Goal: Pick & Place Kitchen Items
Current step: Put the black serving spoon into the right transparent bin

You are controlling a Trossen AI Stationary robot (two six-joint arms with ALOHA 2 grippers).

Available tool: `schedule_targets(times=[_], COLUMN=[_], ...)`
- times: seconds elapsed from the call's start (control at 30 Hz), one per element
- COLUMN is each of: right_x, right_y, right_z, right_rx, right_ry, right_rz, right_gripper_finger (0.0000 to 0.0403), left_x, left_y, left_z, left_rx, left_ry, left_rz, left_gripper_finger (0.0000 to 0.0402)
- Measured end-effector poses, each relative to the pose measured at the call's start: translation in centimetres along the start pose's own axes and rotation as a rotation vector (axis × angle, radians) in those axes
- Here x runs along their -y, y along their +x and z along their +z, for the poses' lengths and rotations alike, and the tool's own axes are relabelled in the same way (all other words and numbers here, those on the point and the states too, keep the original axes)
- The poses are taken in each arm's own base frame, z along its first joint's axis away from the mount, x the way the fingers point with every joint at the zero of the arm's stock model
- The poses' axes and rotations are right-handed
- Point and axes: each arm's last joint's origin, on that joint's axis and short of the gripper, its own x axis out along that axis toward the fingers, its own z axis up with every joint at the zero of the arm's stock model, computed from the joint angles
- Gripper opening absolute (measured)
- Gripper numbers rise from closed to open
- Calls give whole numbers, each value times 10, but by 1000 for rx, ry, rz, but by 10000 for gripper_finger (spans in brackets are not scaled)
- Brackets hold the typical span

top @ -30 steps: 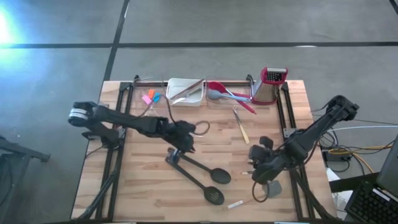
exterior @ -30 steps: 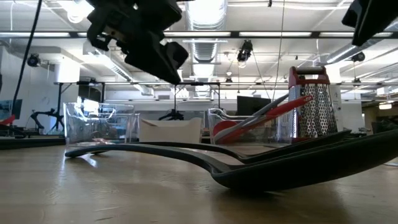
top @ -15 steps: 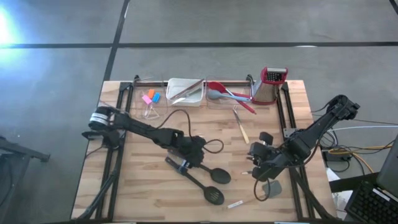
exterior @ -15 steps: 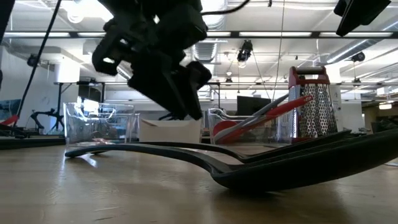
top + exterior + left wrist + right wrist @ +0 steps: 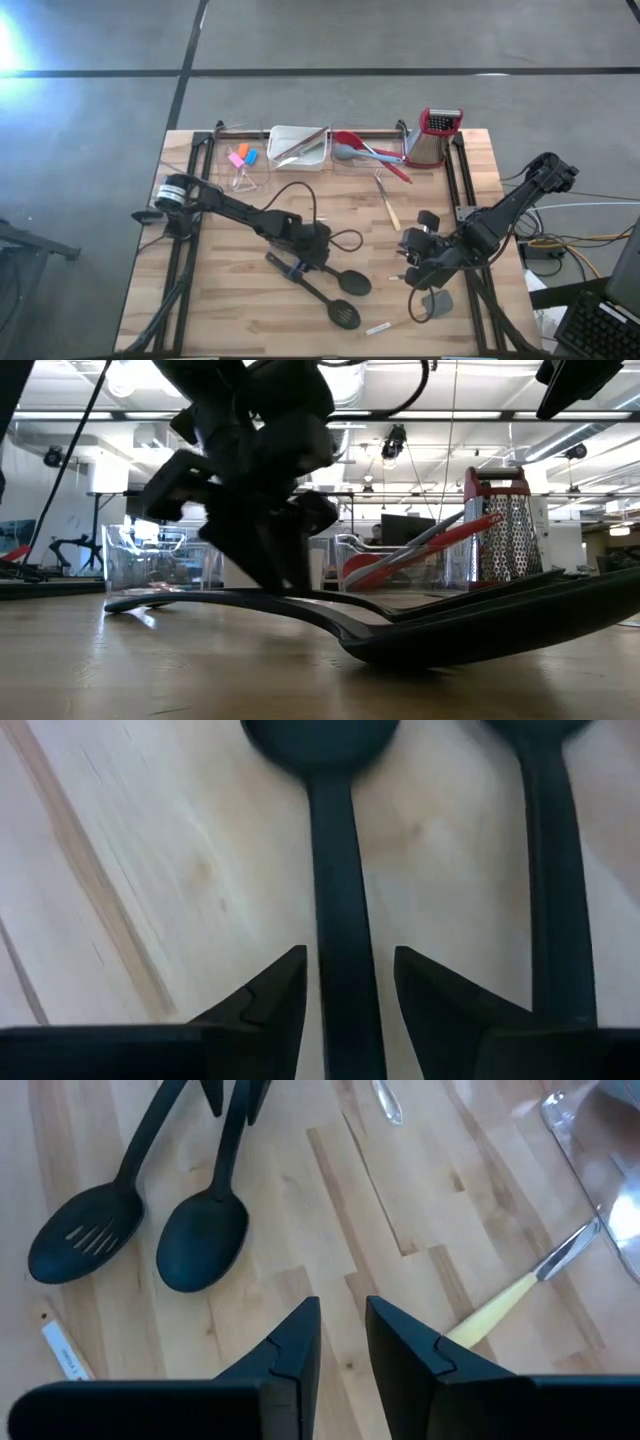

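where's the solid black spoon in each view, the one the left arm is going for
High view: solid black spoon lies centre-low on the table, bowl right of the left pincer.
Low view: spoon stretches across the foreground.
Left wrist view: its handle runs between the open fingers.
Right wrist view: its bowl sits left of centre.
Shared landmark: the slotted black spoon beside it.

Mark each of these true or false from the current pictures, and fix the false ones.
1. The left gripper has its fingers open astride a black spoon's handle. True.
2. The slotted black spoon stands in the tray. False: it lies on the table.
3. The box grater stands upright at the table's far edge. True.
4. The right gripper holds the yellow-handled utensil. False: nothing is between its fingers.
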Motion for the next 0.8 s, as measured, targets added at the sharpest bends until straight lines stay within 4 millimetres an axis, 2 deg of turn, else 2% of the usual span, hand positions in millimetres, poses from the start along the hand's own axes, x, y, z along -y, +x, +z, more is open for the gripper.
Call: schedule_targets(times=[0.3,0.57,0.8], right_x=[1,1,1], right_y=[0,0,0], right_z=[0,0,0], right_rx=[17,28,29], right_ry=[-3,-3,-1], right_rz=[-20,-29,-29], right_gripper_finger=[79,86,75], left_x=[3,1,-4], left_y=[-8,-9,-11], left_z=[-18,-30,-37], left_rx=[-230,-300,-342], left_ry=[-17,-44,-58], left_rz=[59,45,36], left_gripper_finger=[157,156,155])
